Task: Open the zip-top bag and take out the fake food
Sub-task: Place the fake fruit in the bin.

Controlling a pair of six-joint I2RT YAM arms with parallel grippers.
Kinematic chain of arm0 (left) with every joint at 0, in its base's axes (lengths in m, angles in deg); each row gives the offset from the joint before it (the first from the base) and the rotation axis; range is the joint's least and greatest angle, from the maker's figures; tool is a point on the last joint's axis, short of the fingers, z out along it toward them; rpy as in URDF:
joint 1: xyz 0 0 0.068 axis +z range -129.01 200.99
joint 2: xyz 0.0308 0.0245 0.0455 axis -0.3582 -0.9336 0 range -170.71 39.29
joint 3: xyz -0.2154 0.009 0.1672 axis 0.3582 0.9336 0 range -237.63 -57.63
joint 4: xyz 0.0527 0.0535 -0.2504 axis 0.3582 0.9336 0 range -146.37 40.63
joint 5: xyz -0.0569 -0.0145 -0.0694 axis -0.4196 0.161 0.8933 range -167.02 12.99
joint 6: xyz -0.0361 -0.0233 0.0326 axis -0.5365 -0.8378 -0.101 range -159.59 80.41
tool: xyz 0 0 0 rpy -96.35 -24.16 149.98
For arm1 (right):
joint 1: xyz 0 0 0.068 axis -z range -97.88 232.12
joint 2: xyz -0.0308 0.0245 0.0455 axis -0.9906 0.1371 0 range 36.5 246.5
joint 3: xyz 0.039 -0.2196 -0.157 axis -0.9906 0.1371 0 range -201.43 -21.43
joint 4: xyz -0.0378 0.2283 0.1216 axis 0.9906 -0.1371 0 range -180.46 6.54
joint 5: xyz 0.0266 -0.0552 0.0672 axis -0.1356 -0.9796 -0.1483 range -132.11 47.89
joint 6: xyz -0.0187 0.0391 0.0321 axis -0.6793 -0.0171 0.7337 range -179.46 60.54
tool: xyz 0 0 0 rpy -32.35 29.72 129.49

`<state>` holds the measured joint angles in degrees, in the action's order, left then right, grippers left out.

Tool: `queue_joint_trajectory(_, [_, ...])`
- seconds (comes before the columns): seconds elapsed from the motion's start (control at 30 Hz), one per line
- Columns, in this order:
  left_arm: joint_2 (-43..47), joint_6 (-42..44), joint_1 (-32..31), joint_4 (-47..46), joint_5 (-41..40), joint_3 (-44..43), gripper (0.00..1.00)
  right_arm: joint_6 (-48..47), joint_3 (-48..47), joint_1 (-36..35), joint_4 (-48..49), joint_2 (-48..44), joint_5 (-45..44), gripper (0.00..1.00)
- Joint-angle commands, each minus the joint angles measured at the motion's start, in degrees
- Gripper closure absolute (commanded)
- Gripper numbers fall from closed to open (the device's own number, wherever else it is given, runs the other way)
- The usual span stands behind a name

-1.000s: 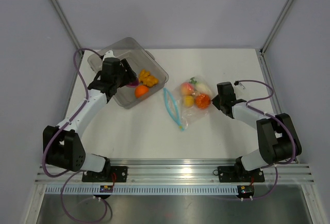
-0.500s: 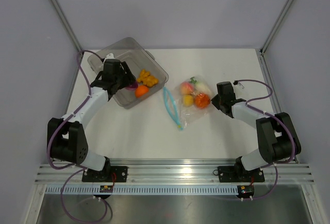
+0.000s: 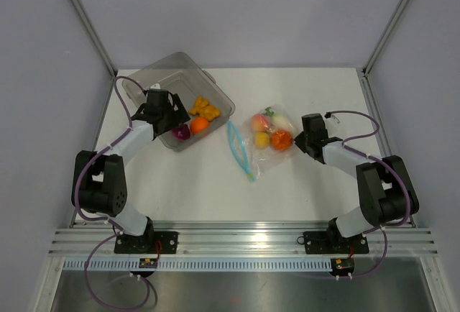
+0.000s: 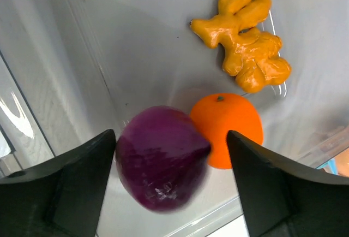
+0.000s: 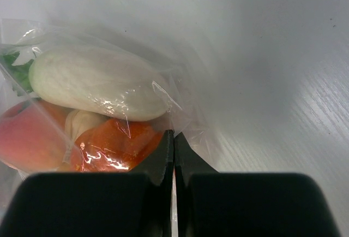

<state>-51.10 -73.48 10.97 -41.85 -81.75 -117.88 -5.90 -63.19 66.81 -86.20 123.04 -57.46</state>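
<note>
The clear zip-top bag (image 3: pixel 269 155) lies mid-table with its light-blue zip strip (image 3: pixel 240 151) toward the left. Fake food still inside it includes a white piece (image 5: pixel 95 81), an orange-red piece (image 5: pixel 112 144) and a peach one (image 5: pixel 24 136). My right gripper (image 5: pixel 173 134) is shut on the bag's right edge (image 3: pixel 300 139), with film pinched between the fingertips. My left gripper (image 4: pixel 170 138) hangs open inside the rigid tub (image 3: pixel 154 71). A blurred purple piece (image 4: pixel 161 163) sits between its fingers, with a gap to the right finger. It lies beside an orange (image 4: pixel 229 128) and a yellow knobbly piece (image 4: pixel 245 40).
The tub's near wall (image 4: pixel 256 204) runs just below the left fingers. Cage posts (image 3: pixel 83 17) stand at the back corners, and the table's rail (image 3: pixel 244 236) lies along the near edge.
The left jaws have spread wider and let go of the purple piece, which now lies in the tub by the orange. The left arm has drawn in. The right arm has not moved.
</note>
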Motion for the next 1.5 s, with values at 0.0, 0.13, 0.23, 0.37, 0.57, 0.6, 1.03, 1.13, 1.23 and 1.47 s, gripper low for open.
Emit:
queue_joint_trajectory(0.0, [0.5,0.9,0.2,-2.9,-0.7,0.1,0.09,-0.8,-2.0,0.4,1.6,0.7,0.3,1.00])
queue_joint_trajectory(0.13, [1.2,0.3,0.3,-4.4,-1.2,2.1,0.01,-0.9,-2.1,0.4,1.8,1.0,0.7,1.00])
queue_joint_trajectory(0.23, [2.9,-1.0,0.3,-6.8,-0.9,4.2,0.01,-0.9,-2.4,0.4,1.9,1.3,0.7,1.00])
queue_joint_trajectory(0.37, [6.0,-3.7,0.2,-8.0,0.9,7.5,0.01,-0.9,-2.5,0.4,1.9,1.6,0.5,1.00])
queue_joint_trajectory(0.57, [14.3,-4.7,-1.9,-13.5,2.7,13.5,0.01,-0.8,-2.5,0.4,1.8,1.4,0.9,1.00])
queue_joint_trajectory(0.6, [15.9,-4.9,-2.3,-14.3,2.9,15.7,0.04,-0.8,-2.5,0.3,1.8,1.3,0.9,1.00])
queue_joint_trajectory(1.03, [34.0,-4.2,-16.3,-14.9,-3.4,23.0,0.19,-0.7,-2.4,0.4,2.1,1.0,1.5,1.00])
queue_joint_trajectory(1.13, [33.8,-4.1,-18.2,-16.3,-3.2,23.7,0.22,-0.7,-2.4,0.3,2.1,1.0,1.6,1.00])
queue_joint_trajectory(1.23, [32.6,-2.9,-21.1,-20.4,-3.5,25.9,0.26,-0.5,-2.4,0.4,2.0,0.7,1.6,1.00])
queue_joint_trajectory(1.47, [23.1,-3.5,-25.0,-31.5,-4.9,29.4,0.28,-0.6,-2.4,0.3,2.1,0.8,1.8,1.00])
